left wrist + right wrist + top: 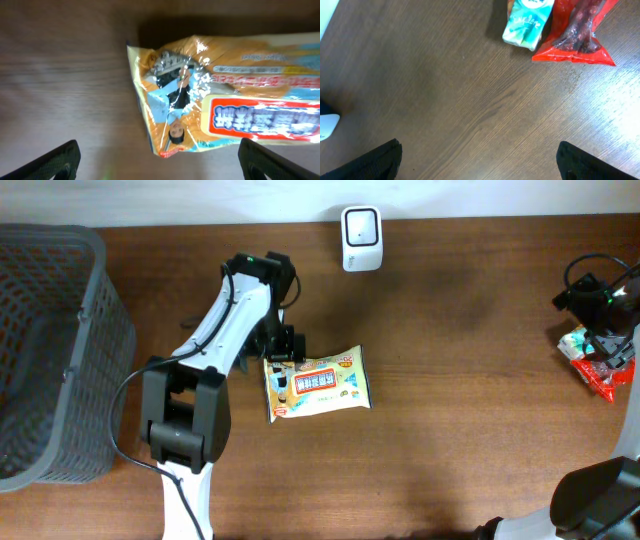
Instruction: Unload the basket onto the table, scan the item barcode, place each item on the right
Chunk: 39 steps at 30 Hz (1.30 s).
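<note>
My left pincer [160, 164] stands wide open and grips nothing: its two dark fingertips [60, 162] sit far apart at the lower corners of my wrist view, with bare wood between them. Just beyond them lies the snack packet [318, 383], flat on the brown table [450, 380]. It is printed side up, yellow and pale blue with a red-framed label and a glossy, crinkled wrapper. Seen from overhead, my left pincer hangs at the packet's left end, by its upper corner; I cannot tell whether it touches the wrapper. The white scanner [360, 238] stands at the table's far edge, well apart from the packet, which lies nearer the middle. A grey mesh basket [40, 350] sits at the table's left edge. My right pincer [479, 161] is open too and holds nothing, hovering over bare wood at the right side. Near it lie a green carton [527, 22] and a red packet [577, 37], touching each other
</note>
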### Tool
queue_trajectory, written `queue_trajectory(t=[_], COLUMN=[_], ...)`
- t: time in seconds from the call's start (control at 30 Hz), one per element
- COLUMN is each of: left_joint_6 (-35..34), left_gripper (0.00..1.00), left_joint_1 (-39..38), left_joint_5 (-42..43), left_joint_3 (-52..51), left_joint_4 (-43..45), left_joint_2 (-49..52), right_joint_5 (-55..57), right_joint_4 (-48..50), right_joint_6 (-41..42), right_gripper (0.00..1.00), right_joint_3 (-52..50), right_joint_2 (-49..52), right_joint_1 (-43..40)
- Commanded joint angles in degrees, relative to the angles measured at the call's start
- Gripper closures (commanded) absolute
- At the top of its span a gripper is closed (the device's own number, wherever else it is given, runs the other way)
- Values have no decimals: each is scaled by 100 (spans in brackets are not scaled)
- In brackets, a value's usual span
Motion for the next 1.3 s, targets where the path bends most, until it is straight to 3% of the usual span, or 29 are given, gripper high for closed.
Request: queue_trajectory(t=[0.0, 0.1, 0.2, 0.23, 0.3, 0.33, 0.37, 0.47, 0.57, 0.67, 0.87, 1.03, 1.27], left_joint_6=[-11, 400, 772, 774, 772, 769, 769, 767, 767, 767, 221, -256, -315], left_gripper=[1, 2, 16, 25, 68, 80, 90, 100, 100, 100, 100, 100, 100], left_joint_1=[140, 413, 699, 728, 710, 699, 699, 699, 717, 686, 623, 341, -374], left_joint_5=[750, 1399, 1985, 1987, 1989, 1989, 1989, 1919, 1915, 1178, -1543, -4216, -3840], left_joint_3=[-844, -1373, -1703, -1770, -1934, -2013, -2087, -2116, -1781, -470, 2304, 2763, 2605], left_joint_4=[675, 1198, 1410, 1469, 1681, 1788, 1908, 2052, 1847, 949, -251, -584, -678], left_joint_2=[-111, -111, -111, -111, -111, -111, -111, -111, -138, -343, -573, -566, -190], right_joint_5=[-9, -9, -9, -9, -9, -9, -9, -9, -9, -9, -9, -9, -9], right_joint_4=[0, 0, 0, 0, 0, 0, 0, 0, 0, 0, 0, 0, 0], right_joint_6=[28, 28, 28, 28, 28, 28, 28, 28, 28, 28, 28, 28, 28], right_gripper=[1, 2, 1, 1, 1, 1, 1, 1, 1, 1, 1, 1, 1], right_joint_3=[-2, -2, -2, 0, 0, 0, 0, -2, 0, 0, -2, 0, 0], right_joint_2=[9, 9, 9, 9, 9, 9, 9, 9, 9, 9, 9, 9, 9], right_joint_1=[4, 4, 4, 4, 4, 4, 4, 4, 4, 4, 4, 4, 4])
